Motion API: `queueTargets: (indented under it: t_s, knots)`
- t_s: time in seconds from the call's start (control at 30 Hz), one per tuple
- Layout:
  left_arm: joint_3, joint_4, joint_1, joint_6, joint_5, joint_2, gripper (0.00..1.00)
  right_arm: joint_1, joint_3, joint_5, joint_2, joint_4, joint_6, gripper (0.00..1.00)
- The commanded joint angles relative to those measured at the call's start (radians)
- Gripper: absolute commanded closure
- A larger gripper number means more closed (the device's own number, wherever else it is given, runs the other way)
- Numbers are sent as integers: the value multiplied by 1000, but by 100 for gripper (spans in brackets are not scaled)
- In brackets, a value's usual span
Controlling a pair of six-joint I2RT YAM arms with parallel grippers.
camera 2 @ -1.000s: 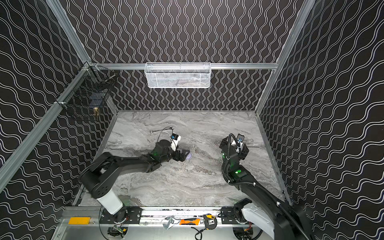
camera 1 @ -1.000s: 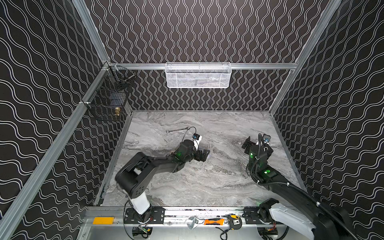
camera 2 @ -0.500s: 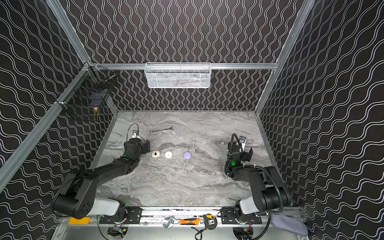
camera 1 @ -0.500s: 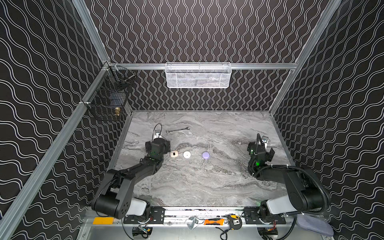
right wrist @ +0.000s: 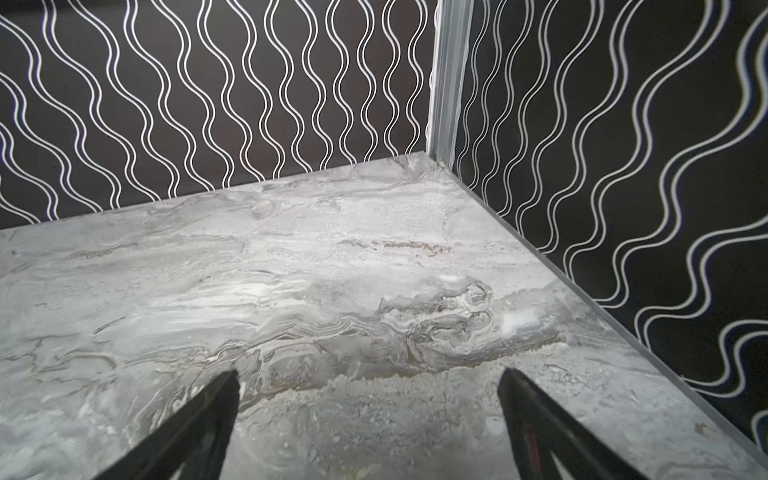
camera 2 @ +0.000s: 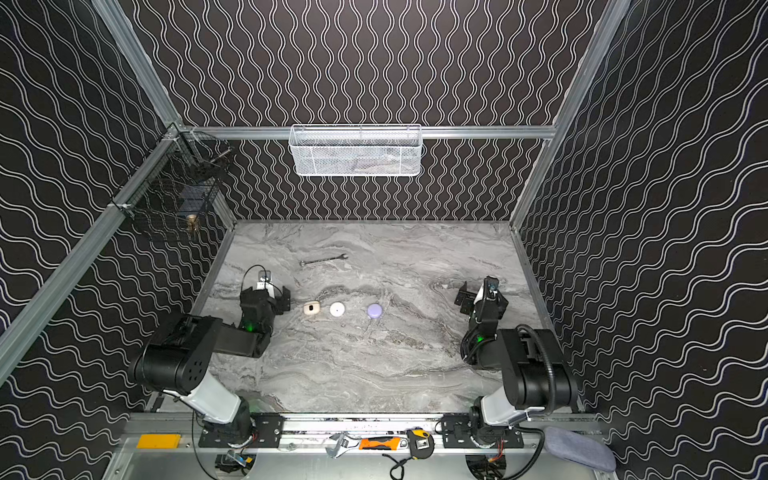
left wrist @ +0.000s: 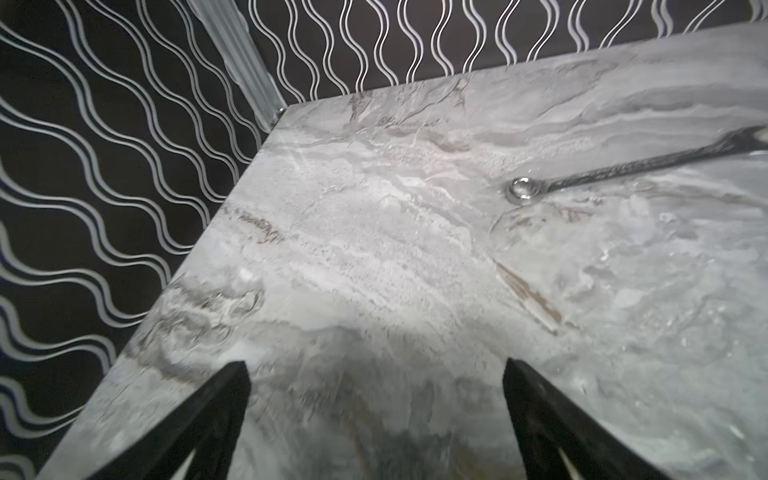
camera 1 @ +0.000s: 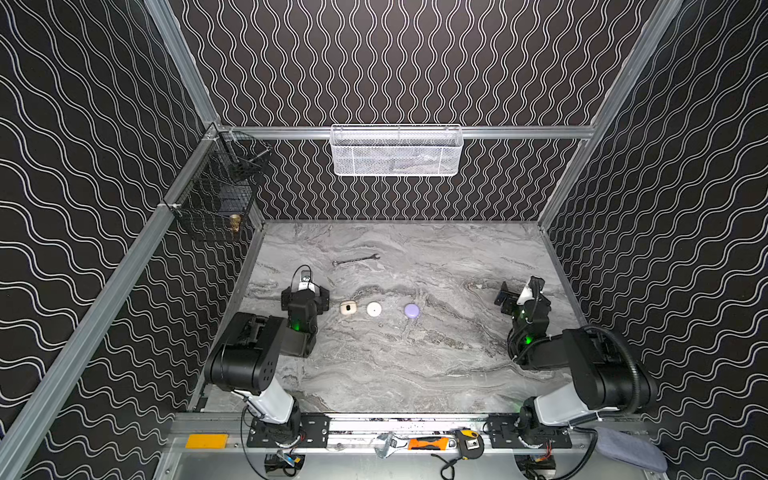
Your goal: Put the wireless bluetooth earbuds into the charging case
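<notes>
On the marble worktop [camera 1: 415,365], a cream case [camera 1: 348,308], white case [camera 1: 374,309] and lavender case [camera 1: 411,310] lie in a row near the middle. No loose earbuds show; they are probably inside the cases, or too small to tell. At opposite sides, left claw [left wrist: 375,365] and right claw [right wrist: 369,373] hang spread wide, empty. Insertion looks finished. Any next move means checking the lids.

Marbled tabletop [camera 1: 395,374] bears a wrench [camera 1: 355,260], cream case [camera 1: 348,308], white case [camera 1: 374,309] and lavender case [camera 1: 411,310].
</notes>
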Motion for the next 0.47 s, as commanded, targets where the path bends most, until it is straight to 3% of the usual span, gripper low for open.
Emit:
queueTargets:
  t_s: [0.0,0.13,0.23,0.43]
  knots:
    - [-1,37,14,-6,108,2,1,0,11,-9,-16,10,2,0]
    - [-7,60,14,-4,103,9,1,0,-5,-12,10,95,-16,0]
    - [-7,62,14,-4,102,9,1,0,14,-14,-7,23,-4,0]
    - [-8,74,15,0,103,14,1,0,3,-17,-3,55,-9,0]
